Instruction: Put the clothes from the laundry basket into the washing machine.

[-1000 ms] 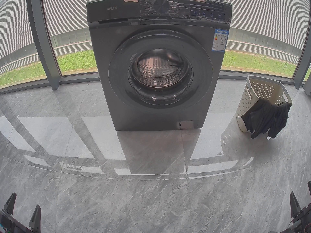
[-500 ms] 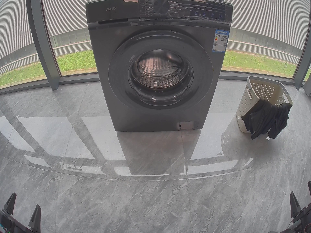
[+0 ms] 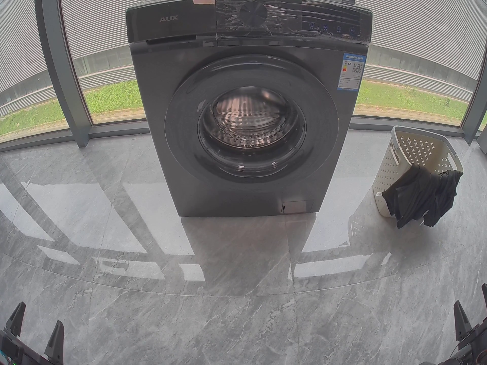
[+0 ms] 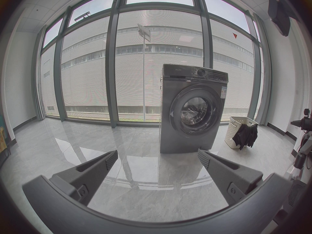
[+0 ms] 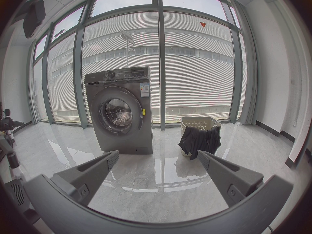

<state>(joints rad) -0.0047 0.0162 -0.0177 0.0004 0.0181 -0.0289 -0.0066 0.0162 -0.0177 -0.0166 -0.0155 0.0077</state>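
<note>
Grey marble floor [image 3: 243, 305], glossy with window glare, and right in the middle of it stands the washing machine [image 3: 248, 107], a dark grey front-loader with its back to the tall window [image 3: 101, 51]. Its round door [image 3: 251, 128] looks shut against the front panel, and through the glass you can make out the ribbed steel drum [image 3: 251, 112]. Up on the control strip there's a dial [image 3: 252, 11] under clear wrapping, and a sticker [image 3: 351, 71] sits at the upper right corner of the front.

Over to the robot's right, the cream laundry basket [image 3: 388, 178] stands on the floor near the window, beside the machine but clearly apart from it. And there are the clothes [image 3: 423, 193]: black fabric draped over the basket's near rim and spilling down its outer wall. The right wrist camera catches the same sight, clothes [image 5: 200, 140] hanging over the basket [image 5: 198, 122] with the machine [image 5: 120, 114] beside it. From the left wrist, the machine [image 4: 191, 111] is ahead, with the basket [image 4: 233, 132] and clothes [image 4: 246, 135] farther off.

Now the hands. The left hand [image 3: 36, 325] sits low at the near left, fingers [image 4: 94, 169] spread wide with nothing between them [image 4: 156, 153]. The right hand [image 3: 472, 300] is low at the near right, likewise gaping wide and empty [image 5: 156, 154]. Both are well apart from the basket and the machine.
</note>
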